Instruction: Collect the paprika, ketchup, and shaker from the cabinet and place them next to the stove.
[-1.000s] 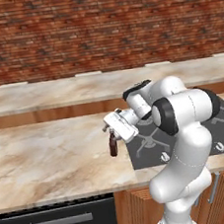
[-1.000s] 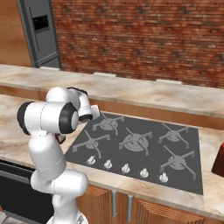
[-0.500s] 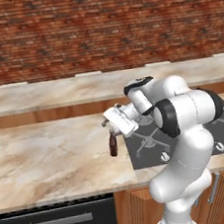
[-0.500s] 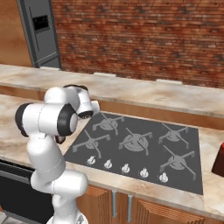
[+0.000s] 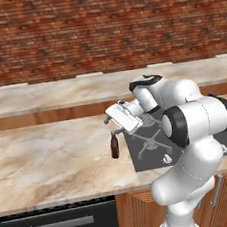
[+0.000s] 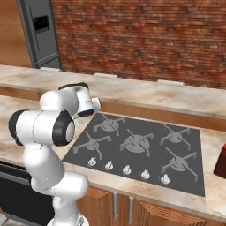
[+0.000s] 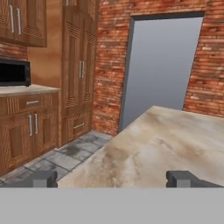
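One dark red bottle, the ketchup, stands upright on the marble counter in the left base view, just left of the stove and near its left edge. Above it hangs the gripper, pointing left with the bottle just below its fingers and clear of them. The arm bends over the stove from the lower right. A brick wall runs behind a second, farther counter strip.

From the right base view, the stove lies flat in the counter, its cross-shaped grates and front row of white knobs plain to see. The arm rises at the left, its hand reaching away past the stove's far left corner. At the right edge, a dark red-brown shape sits on the counter right of the stove; what it is cannot be told. A grey fridge stands far left.

In the hand view, two fingertips sit wide apart with nothing between them. Beyond lie bare counter, wooden cabinets, a microwave and a grey doorway.
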